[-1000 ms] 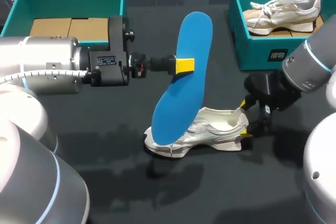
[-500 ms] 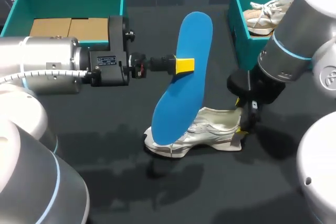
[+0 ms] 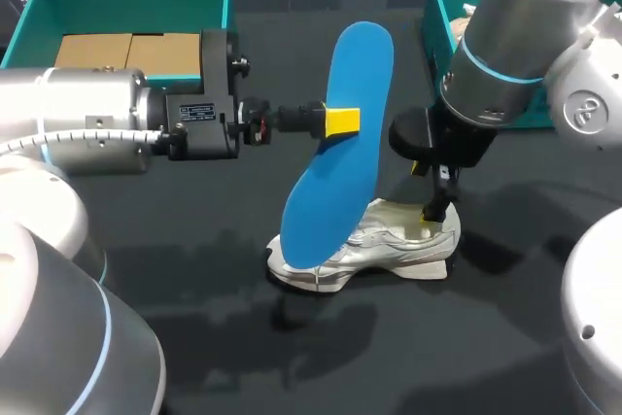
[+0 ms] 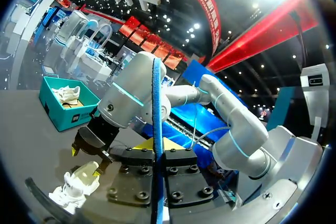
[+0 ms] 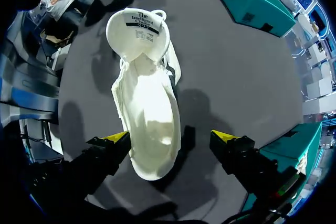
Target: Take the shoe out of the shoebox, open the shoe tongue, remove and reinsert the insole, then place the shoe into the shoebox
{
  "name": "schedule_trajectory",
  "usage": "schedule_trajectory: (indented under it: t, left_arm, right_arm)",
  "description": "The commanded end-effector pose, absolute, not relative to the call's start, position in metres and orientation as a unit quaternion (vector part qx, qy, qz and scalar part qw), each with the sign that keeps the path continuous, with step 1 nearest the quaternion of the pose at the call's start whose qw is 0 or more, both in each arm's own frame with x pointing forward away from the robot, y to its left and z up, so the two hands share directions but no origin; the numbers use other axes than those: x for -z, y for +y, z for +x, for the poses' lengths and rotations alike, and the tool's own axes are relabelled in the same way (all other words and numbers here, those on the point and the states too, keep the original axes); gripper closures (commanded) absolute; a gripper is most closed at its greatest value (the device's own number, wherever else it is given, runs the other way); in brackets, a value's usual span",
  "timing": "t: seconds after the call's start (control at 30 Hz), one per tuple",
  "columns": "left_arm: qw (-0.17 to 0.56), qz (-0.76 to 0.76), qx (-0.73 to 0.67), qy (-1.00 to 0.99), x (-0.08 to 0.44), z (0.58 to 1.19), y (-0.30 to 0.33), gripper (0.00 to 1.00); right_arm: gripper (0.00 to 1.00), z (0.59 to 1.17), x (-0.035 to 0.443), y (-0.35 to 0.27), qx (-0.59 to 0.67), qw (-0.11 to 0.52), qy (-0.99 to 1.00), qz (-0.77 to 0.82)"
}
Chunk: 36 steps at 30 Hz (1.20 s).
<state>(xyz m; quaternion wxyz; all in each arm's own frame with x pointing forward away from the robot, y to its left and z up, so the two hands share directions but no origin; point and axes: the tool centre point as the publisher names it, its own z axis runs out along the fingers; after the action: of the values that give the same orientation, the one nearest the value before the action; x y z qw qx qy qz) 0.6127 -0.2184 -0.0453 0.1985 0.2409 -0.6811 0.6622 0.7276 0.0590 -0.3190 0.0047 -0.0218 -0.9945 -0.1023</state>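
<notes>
The white shoe [image 3: 389, 242] stands on its sole in the middle of the table [image 3: 194, 337], lengthways across it, toe towards the left arm and heel towards the right. The left gripper [image 3: 342, 121] is clamped on the blue insole [image 3: 335, 191], held on end, its upper tip leaning right and its lower end by the toe. The right gripper [image 5: 173, 139] hangs spread over the heel.

The right arm [image 3: 515, 36] hides most of the shoebox [image 3: 439, 7], the insole [image 3: 340, 162] part of the shoe [image 3: 398, 240].

insole [image 3: 340, 157] leans over the shoe [image 3: 394, 245] on the table [image 3: 175, 337], right pincer [image 3: 425, 191] above its heel
</notes>
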Motion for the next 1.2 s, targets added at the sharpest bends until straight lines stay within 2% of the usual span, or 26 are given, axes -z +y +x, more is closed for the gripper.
schedule_trajectory:
  t: [0.03, 0.83, 0.87, 0.93, 0.97, 1.07, 1.13, 1.17, 1.2]
  left_arm:
    - [0.198, 0.241, -0.664, -0.68, 0.046, 0.611, -0.218, 1.0]
    - [0.198, 0.241, -0.664, -0.68, 0.046, 0.611, -0.218, 1.0]
    - [0.198, 0.241, -0.664, -0.68, 0.046, 0.611, -0.218, 1.0]
    - [0.198, 0.241, -0.664, -0.68, 0.046, 0.611, -0.218, 1.0]
    - [0.198, 0.241, -0.664, -0.68, 0.046, 0.611, -0.218, 1.0]
    - [0.198, 0.241, -0.664, -0.68, 0.046, 0.611, -0.218, 1.0]
    - [0.198, 0.241, -0.664, -0.68, 0.046, 0.611, -0.218, 1.0]
    - [0.198, 0.241, -0.664, -0.68, 0.046, 0.611, -0.218, 1.0]
    - [0.198, 0.241, -0.664, -0.68, 0.046, 0.611, -0.218, 1.0]
  right_arm:
    - [0.0, 0.739, 0.33, 0.075, 0.078, 0.011, -0.997, -0.018]
    - [0.0, 0.747, 0.375, 0.102, 0.067, 0.03, -0.997, -0.025]
    - [0.03, 0.747, 0.376, 0.102, 0.066, 0.032, -0.997, -0.026]
    - [0.19, 0.746, 0.379, 0.102, 0.064, 0.036, -0.997, -0.027]
    - [0.24, 0.745, 0.38, 0.102, 0.063, 0.037, -0.997, -0.027]
    - [0.62, 0.744, 0.382, 0.102, 0.061, 0.041, -0.997, -0.028]
    - [0.93, 0.743, 0.383, 0.102, 0.06, 0.043, -0.997, -0.029]
    - [1.0, 0.742, 0.383, 0.102, 0.061, 0.044, -0.997, -0.029]
    - [1.0, 0.742, 0.383, 0.102, 0.061, 0.045, -0.997, -0.029]
